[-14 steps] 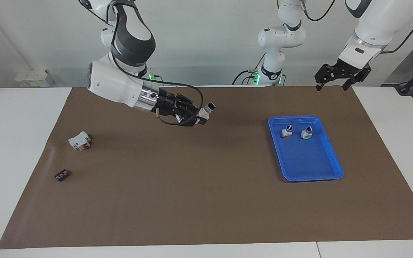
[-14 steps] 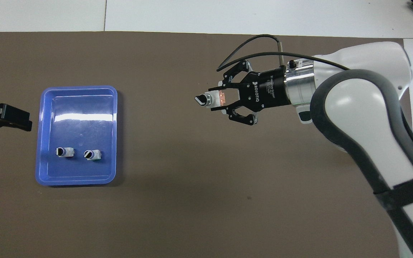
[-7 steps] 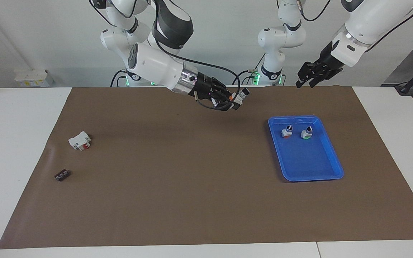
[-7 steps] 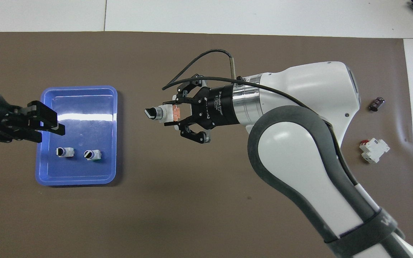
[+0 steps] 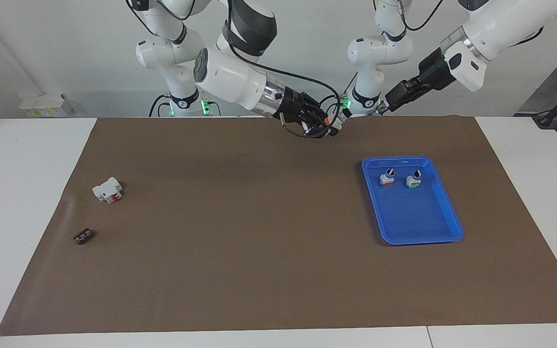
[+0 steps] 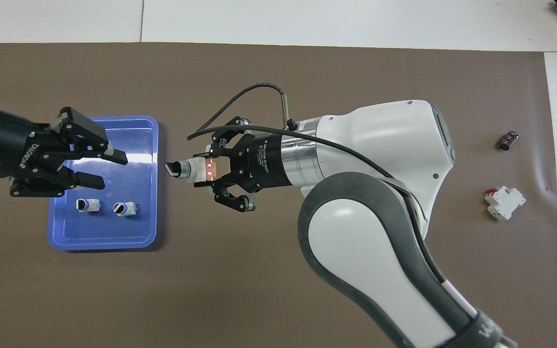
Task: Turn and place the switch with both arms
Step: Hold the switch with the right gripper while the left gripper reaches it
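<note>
Nearest the robots, we see the right gripper (image 6: 201, 170) held up in the air over the brown mat (image 5: 240, 251), its jaws clamped on the orange-red base of the switch (image 6: 190, 168). The switch lies sideways in that grip, its black knob pointing toward the left arm's end of the worktop (image 5: 22, 193). In the facing view the right gripper (image 5: 329, 126) sits high above the mat's edge closest to the robots.

The left gripper (image 6: 107, 169) hangs over the blue tray (image 6: 150, 193), aimed at the held switch and clear of it. Its jaws stand apart with nothing between them.

The blue tray rests on the mat toward the left arm's end. Inside it, in the half nearer the robots, stand two more small selector switches side by side: one with an orange-red base (image 5: 387, 177) and one with a green base (image 5: 413, 179).

Toward the right arm's end of the mat, a white block with a red part (image 5: 108, 190) lies well apart from the tray. Farther from the robots than that block sits a small dark component (image 5: 82, 236).
</note>
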{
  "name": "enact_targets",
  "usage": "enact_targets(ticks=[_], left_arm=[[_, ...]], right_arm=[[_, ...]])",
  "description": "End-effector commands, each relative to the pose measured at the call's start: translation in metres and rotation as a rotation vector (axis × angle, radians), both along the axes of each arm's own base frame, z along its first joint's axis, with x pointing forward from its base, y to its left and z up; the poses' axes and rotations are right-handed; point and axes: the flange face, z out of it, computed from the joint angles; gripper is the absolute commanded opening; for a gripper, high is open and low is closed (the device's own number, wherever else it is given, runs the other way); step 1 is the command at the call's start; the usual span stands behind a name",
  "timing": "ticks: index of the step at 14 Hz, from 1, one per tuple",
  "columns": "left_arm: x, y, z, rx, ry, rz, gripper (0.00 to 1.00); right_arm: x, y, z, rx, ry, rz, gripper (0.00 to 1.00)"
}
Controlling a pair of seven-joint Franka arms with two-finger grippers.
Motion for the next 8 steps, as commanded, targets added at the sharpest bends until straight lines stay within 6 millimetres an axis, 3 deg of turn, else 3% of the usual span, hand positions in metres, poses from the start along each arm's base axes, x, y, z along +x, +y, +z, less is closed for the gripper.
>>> enact_targets(ticks=[1, 3, 8], left_arm=[[-0.008, -0.006, -0.002, -0.075, 0.024, 0.147, 0.58], [-0.004, -0.011, -0.006, -0.111, 0.048, 0.254, 0.58], [-0.012, -0.04, -0.013, -0.113, 0.076, 0.312, 0.58]], right_arm=[[-0.002, 0.0, 0.001, -0.018, -0.006, -0.016, 0.0], [-0.004, 0.001, 0.001, -0.018, -0.004, -0.012, 0.0], [-0.004, 0.0, -0.001, -0.023, 0.001, -0.008, 0.0]])
